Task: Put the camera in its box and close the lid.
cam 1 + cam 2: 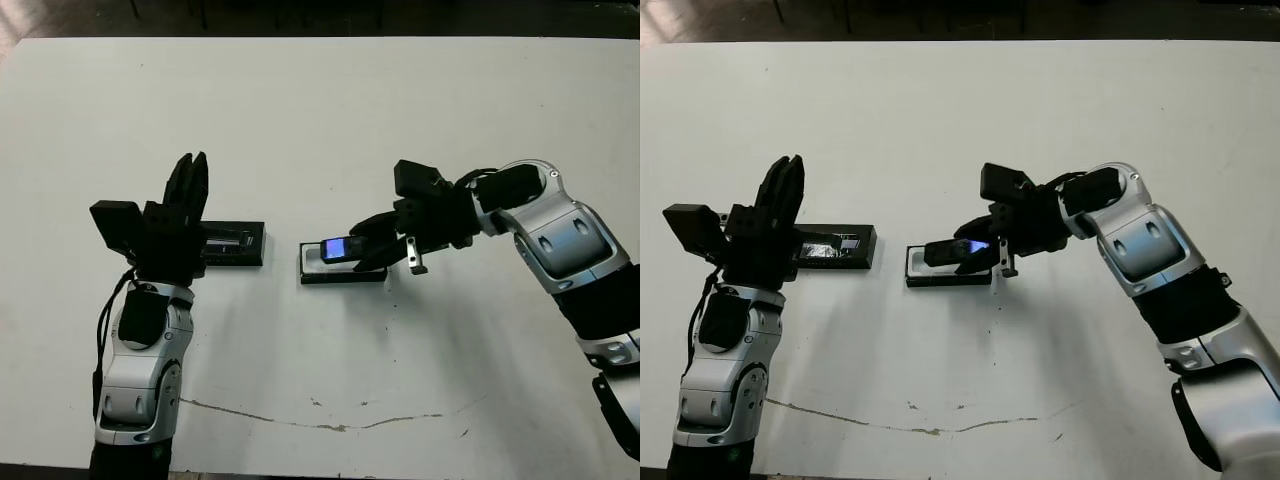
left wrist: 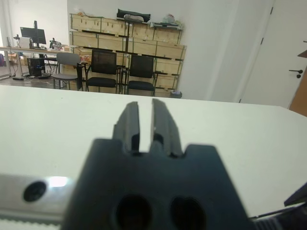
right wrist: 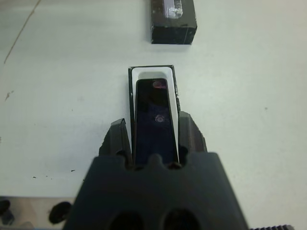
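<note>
Item one, our left gripper [image 1: 190,172]: raised above the white bench [image 1: 320,110], its two black fingers drawn nearly together with only a thin slit between them, clenched on nothing.

Item two, the lid [image 1: 232,244]: a flat black rectangular cover with a glossy window strip, lying on the bench just beside our left gripper's body, partly hidden by it, well apart from the box. It is not yet fitted.

Item three, the box [image 3: 151,73]: a small black rectangular tray with white lining, open, near the middle of the bench, between our two arms.

Item four, the camera [image 3: 153,117]: a slim black bar with rounded ends and a glossy dark face reflecting bluish light, held lengthwise over the box, its far end above the white lining. Whether it already touches the lining we cannot tell.

Item five, our right gripper [image 3: 153,136]: grasping the camera by its long sides, one finger on each.

Progress, by our judgement: the seating is underway; releasing the camera and closing the lid remain.
</note>
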